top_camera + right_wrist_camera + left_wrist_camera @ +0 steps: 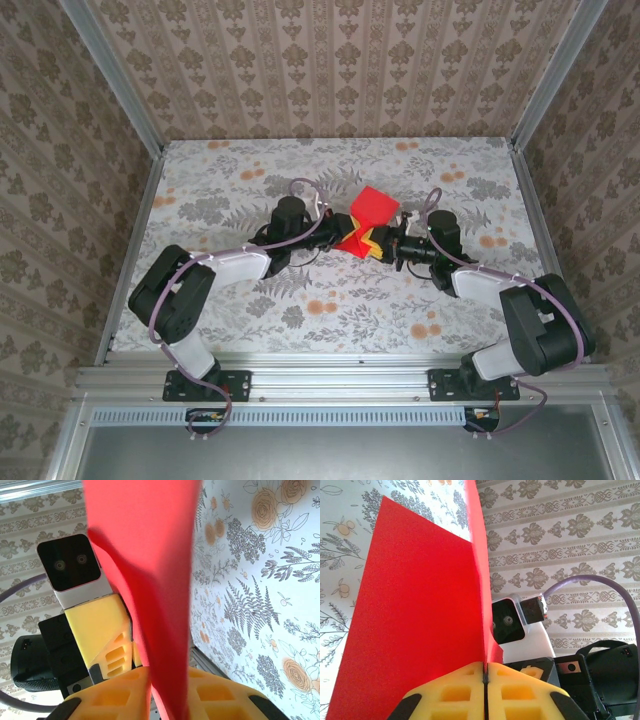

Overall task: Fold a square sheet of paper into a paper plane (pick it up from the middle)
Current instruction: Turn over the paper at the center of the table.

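Looking down on a floral-patterned table (250,190), two robot arms reaching in from the near edge and meeting near the middle. Lifted clear of the surface between them, a bright red square sheet of paper (377,208), standing roughly upright and pinched in at its middle with soft, curved bends. On the left gripper (485,677), yellow pads pressed together with the gathered middle of the sheet clamped between them. On the right gripper (169,695), yellow pads close on either side of the sheet's middle; cannot tell whether actually pinching or just flanking it. Judged as early in the task: picked up and pinched at the middle, but no pointed nose, no wing folds, nothing yet resembling a dart, so most of the creasing left to do
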Robot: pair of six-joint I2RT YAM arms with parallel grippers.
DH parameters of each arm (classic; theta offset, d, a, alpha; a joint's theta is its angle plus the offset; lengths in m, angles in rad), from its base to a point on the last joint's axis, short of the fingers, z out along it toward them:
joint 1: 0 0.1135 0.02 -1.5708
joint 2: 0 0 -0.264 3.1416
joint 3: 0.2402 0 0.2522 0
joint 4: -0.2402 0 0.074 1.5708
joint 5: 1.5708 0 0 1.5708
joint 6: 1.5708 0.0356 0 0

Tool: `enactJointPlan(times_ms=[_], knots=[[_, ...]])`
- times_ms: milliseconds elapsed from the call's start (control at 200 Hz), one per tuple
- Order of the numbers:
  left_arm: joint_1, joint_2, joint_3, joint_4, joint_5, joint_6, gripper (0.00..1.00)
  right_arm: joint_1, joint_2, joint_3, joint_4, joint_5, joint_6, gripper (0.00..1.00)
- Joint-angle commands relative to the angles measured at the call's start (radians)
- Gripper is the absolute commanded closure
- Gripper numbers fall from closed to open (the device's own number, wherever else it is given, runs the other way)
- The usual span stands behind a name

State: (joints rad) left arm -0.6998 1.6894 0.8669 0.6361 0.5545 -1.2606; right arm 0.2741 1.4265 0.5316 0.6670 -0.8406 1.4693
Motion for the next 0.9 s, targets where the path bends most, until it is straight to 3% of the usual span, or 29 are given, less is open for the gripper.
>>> enactJointPlan(times_ms=[0, 325, 485, 670, 895], knots=[[0.008, 0.009, -0.012, 0.024, 0.02, -0.004, 0.87, 0.001, -0.029, 0.026, -0.103, 0.009, -0.071, 0.82], [0.02, -0.02, -0.012, -0.034, 0.027, 0.037, 0.69, -0.029, -0.108, 0.077, -0.371, 0.015, -0.254, 0.89], [0.029, -0.059, 0.0, -0.124, 0.027, 0.097, 0.57, -0.041, -0.136, 0.158, -0.679, 0.069, -0.488, 0.92], [0.032, -0.125, 0.039, -0.303, 0.026, 0.213, 0.41, -0.044, -0.143, 0.33, -1.174, 0.339, -0.885, 0.98], [0.04, -0.205, 0.082, -0.528, 0.016, 0.357, 0.27, -0.036, -0.107, 0.446, -1.419, 0.556, -1.085, 0.99]])
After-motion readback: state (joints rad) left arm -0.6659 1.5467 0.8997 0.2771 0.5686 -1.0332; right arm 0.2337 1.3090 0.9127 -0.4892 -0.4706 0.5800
